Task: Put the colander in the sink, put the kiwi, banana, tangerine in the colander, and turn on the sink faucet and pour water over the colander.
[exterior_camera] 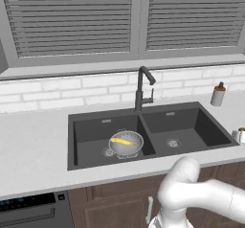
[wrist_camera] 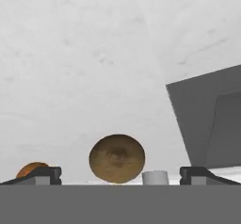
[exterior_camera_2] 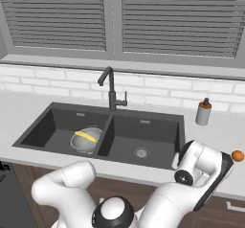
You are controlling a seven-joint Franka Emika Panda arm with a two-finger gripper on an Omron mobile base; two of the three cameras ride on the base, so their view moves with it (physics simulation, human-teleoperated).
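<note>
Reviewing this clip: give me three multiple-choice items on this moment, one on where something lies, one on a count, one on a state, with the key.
1. Where does the banana lie?
A. In the colander, in the left basin of the sink
B. On the counter beside the soap bottle
C. In the right basin

2. How many pieces of fruit are in the colander?
A. None
B. One
C. Three

3. How does the gripper stand over the kiwi?
A. Shut on the kiwi
B. Open, the kiwi between its fingertips
C. Shut with nothing in it

Key: 1 A, both base views show yellow in the silver bowl; 2 B, just the banana lies there; 3 B, the hand view shows the tips wide apart.
</note>
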